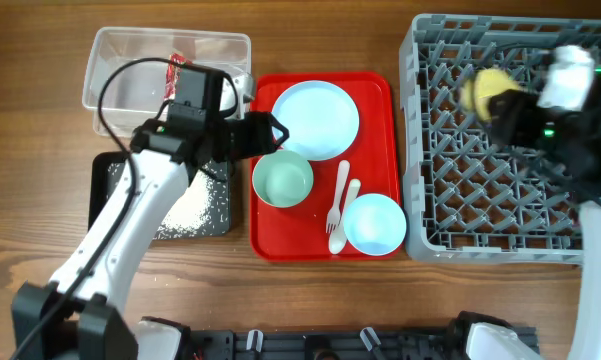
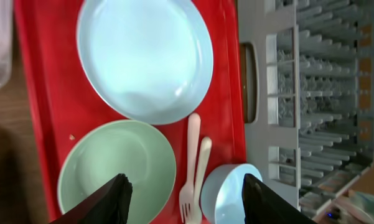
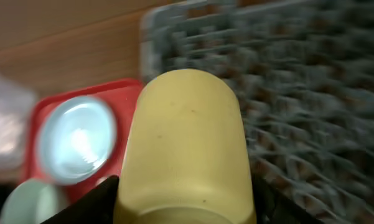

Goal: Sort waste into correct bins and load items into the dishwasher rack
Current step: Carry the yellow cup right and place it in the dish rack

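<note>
The right end effector (image 3: 185, 202) pinches the yellow cup (image 3: 187, 137) above the dishwasher rack (image 1: 450, 200) — held there, I judge, for setting among the pegs. The left end effector (image 2: 185, 186) hangs spread and empty, its 2 fingers over the red tray (image 2: 50, 93) near the pale green bowl (image 2: 112, 168) — probably the next pick.

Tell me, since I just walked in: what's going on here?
The right fingers hold the yellow cup above the dishwasher rack. The left fingers hang open, empty, over the red tray, which holds the plate, green bowl, blue bowl, fork and spoon. A red wrapper lies in the clear tub; crumbs sit on the black tray.
</note>
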Tool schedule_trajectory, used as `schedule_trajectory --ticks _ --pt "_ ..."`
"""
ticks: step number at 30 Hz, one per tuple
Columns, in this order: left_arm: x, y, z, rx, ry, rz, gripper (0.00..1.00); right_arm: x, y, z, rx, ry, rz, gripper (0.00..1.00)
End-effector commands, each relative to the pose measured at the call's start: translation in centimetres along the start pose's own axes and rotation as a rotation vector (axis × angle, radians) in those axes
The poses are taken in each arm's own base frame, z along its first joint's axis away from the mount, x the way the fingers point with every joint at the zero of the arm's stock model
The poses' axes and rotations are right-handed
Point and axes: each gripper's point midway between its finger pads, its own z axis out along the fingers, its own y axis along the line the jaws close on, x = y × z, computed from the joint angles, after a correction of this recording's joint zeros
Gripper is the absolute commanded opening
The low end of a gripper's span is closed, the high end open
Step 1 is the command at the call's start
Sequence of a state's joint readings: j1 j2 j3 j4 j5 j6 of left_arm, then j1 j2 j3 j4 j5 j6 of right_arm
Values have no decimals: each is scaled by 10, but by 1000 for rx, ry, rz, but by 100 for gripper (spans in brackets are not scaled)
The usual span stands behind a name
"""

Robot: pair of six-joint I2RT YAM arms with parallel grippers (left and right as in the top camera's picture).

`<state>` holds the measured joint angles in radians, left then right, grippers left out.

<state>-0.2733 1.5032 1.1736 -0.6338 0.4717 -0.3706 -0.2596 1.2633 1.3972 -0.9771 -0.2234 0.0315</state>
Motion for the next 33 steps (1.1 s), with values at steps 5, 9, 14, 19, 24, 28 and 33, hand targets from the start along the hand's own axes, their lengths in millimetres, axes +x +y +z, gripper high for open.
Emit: schedule_trajectory --ticks 5,9,14,19,24,28,33 --pt "-8 2 -9 -39 -46 43 56 8 -131 -24 515 1 287 4" --pt "-8 2 -9 -39 -46 42 56 27 -171 -18 583 56 443 4" --pt "-8 2 -9 -39 -46 42 56 49 -204 -7 632 127 567 4" --pt "-8 2 -9 -40 -46 42 56 73 -216 14 635 245 604 4" --pt "-8 2 -9 -40 -46 42 56 90 -224 35 634 327 618 4" --pt "-7 2 -9 -41 -44 41 57 98 -229 45 633 364 628 15" --pt "-7 3 -9 -42 -42 40 62 101 -227 53 607 383 634 100"
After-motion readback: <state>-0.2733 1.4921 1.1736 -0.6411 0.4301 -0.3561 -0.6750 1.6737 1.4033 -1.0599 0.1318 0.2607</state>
